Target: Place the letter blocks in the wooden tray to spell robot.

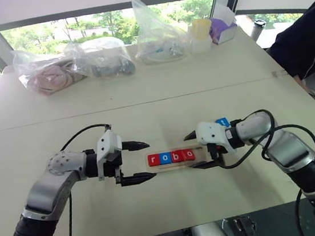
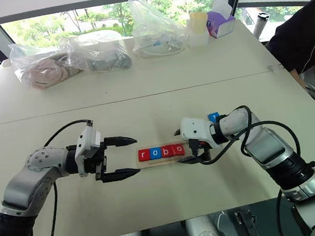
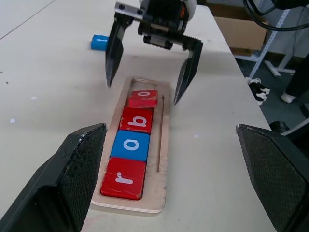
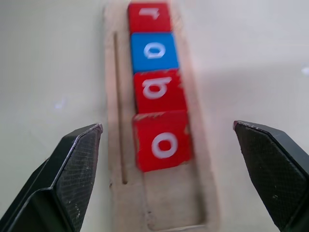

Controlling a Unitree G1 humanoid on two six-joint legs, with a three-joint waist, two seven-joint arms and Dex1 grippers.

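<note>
With four letter blocks [image 3: 131, 145] reading r-o-b-o in the wooden tray [image 3: 164, 159] and its right end slot bare, both the right gripper [image 1: 199, 150] and left gripper [image 1: 142, 161] stand open-fingered and empty, so the right one should fetch the blue tile [image 3: 100, 42] lying just behind the tray's right end.

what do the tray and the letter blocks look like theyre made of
The wooden tray: pale unfinished-looking wood, matte, with faint grain and a milled channel. The letter blocks: probably painted wood or plastic, in solid red or blue with white letters and a slight sheen; the last red one shows worn edges, which hints at paint.
</note>
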